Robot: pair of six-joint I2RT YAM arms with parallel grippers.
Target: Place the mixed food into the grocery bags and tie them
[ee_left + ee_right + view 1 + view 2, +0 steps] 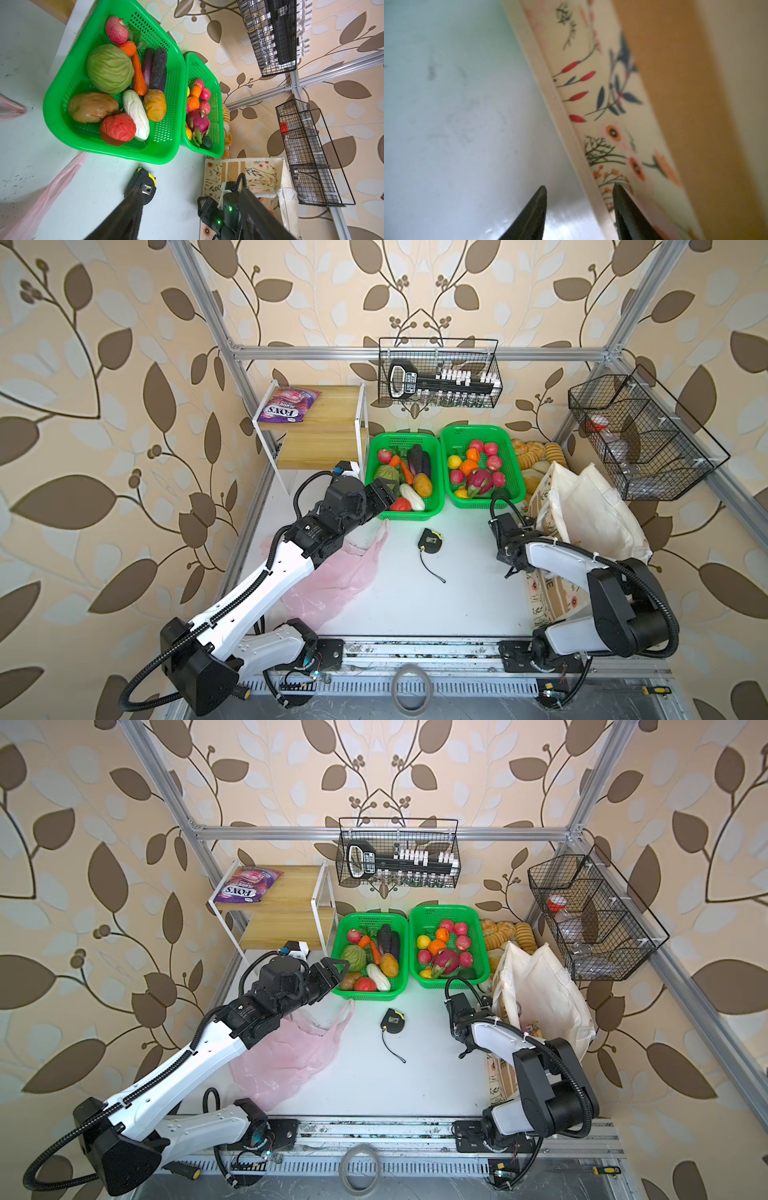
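- On the right of your table, the tote (594, 506) is standing upright, its mouth gaping.
- Pink bag (332, 580) is lying flat at the left, partly under your left arm.
- Left basket (399, 435) and right basket (473, 429) are sitting side by side at the back.
- Your left claw (384, 493) is hovering at the left basket's near corner, spread wide and carrying nothing.
- Your right claw (580, 207) is pointing down beside the tote, partly spread and pinching nothing, with the tote's edge running between the tips.
- Pouch (286, 404) is lying on the shelf (332, 414).
- Dragon fruit (478, 481) is resting in the right basket.
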